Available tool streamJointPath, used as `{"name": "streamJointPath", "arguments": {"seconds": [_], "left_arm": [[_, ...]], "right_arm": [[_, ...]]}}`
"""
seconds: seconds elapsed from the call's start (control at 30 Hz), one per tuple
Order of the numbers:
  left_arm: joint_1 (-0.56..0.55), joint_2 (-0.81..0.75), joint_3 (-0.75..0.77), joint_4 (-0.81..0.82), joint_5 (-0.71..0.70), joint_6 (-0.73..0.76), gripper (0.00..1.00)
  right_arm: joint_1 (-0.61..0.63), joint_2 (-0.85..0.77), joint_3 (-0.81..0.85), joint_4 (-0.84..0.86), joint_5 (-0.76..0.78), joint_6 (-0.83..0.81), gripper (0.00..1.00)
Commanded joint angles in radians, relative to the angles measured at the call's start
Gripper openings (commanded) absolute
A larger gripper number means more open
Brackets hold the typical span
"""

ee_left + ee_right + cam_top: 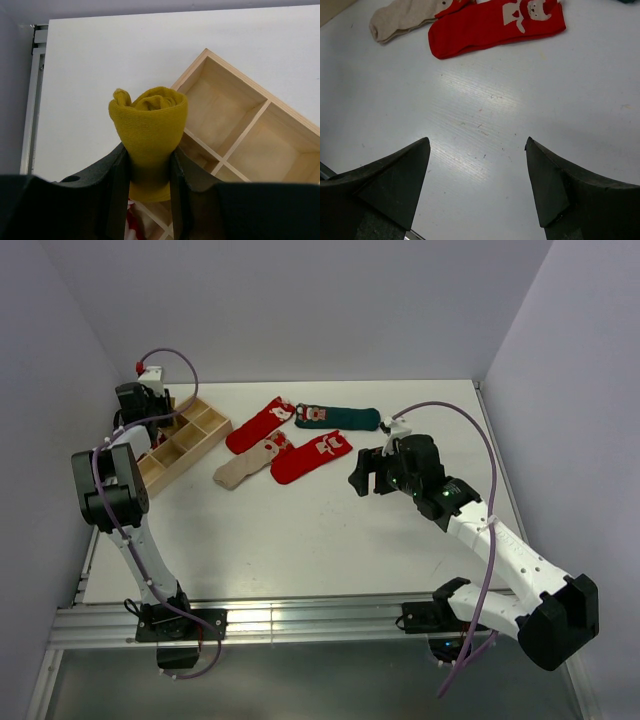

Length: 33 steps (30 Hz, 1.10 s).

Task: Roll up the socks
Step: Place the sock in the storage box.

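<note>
So the left gripper is partly closed and pinching a rolled-up mustard yellow fabric sock by its lower end, roll pointing up. It hangs over the far end of the light wooden tray with open compartments at the left side of the white bench. The open compartments sit just below and to the right of the roll in the wrist view. I can't tell which one it's lined up with, so my guess is the drop needs a small nudge that way. The right gripper is wide open, holds nothing and hovers above bare bench. The flat red fabric sock with a white figure patch lies straight ahead of it, near but apart. Its long axis runs across the view, roughly crosswise to the gap between the fingers. The right arm is clearly the closer one. A beige sock lies just left of it, touching. A second red sock and a dark green sock lie further back, all unrolled.
</note>
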Motion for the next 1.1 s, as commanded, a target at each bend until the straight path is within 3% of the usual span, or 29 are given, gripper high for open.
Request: {"name": "streamJointPath", "arguments": {"seconds": [0.0,0.6,1.07], "left_arm": [[0.0,-0.017,-0.013,0.022,0.024,0.036,0.0],[0.0,0.028,0.045,-0.237,-0.027,0.107,0.0],[0.0,0.155,0.253,-0.542,-0.148,0.092,0.0]], "right_arm": [[-0.009,-0.006,0.042,0.012,0.005,-0.024,0.84],[-0.011,0.014,0.05,0.002,0.011,-0.042,0.82],[-0.013,0.048,0.069,0.001,0.014,-0.05,0.81]]}}
